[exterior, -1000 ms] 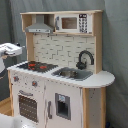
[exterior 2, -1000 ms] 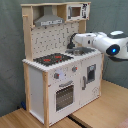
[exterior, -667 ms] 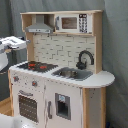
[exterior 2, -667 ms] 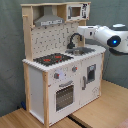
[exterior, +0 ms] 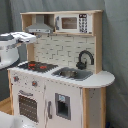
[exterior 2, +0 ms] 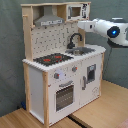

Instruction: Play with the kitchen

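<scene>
The kitchen (exterior: 65, 90) (exterior 2: 37, 85) is a white and light-wood toy unit that fills both exterior views. It has a black-red hob (exterior: 34, 65) (exterior 2: 52, 59), a black faucet (exterior: 85, 57) (exterior 2: 75, 39) over a sink (exterior: 72, 74) (exterior 2: 82, 50), an oven door (exterior: 28, 106) (exterior 2: 65, 95), a grey hood (exterior: 41, 26) (exterior 2: 49, 20) and a small microwave (exterior: 70, 23) (exterior 2: 75, 11). My gripper (exterior: 33, 36) (exterior 2: 81, 25) hovers over the counter, well above the hob, touching nothing I can see.
A grey curtain (exterior 2: 10, 50) hangs behind the kitchen. The unit stands on a light wooden surface (exterior 2: 102, 107). My white arm (exterior 2: 112, 31) reaches in from the second exterior view's right. A white shape (exterior: 5, 120) sits at the first exterior view's bottom left.
My arm has moved in toward the kitchen and a little upward, bringing the gripper higher above the counter.
</scene>
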Robot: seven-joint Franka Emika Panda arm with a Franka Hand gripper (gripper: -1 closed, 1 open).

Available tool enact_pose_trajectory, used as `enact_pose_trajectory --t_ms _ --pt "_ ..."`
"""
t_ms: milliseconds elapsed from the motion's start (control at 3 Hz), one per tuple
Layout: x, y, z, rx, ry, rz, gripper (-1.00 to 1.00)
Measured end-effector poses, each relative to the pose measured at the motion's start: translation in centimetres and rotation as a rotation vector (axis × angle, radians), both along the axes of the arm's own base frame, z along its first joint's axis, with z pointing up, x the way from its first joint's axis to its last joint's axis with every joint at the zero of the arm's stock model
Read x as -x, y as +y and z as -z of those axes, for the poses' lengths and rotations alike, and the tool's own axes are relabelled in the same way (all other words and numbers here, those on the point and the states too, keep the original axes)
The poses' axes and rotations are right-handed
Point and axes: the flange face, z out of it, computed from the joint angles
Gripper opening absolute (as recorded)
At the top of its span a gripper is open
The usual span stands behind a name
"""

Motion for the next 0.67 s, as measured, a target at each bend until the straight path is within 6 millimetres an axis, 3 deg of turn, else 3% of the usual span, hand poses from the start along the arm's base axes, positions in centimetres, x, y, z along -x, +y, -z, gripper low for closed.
enact_pose_trajectory --t_ms 667 --pt "-3.1 -1.5 -0.1 0.044 0.037 -0.07 1.0"
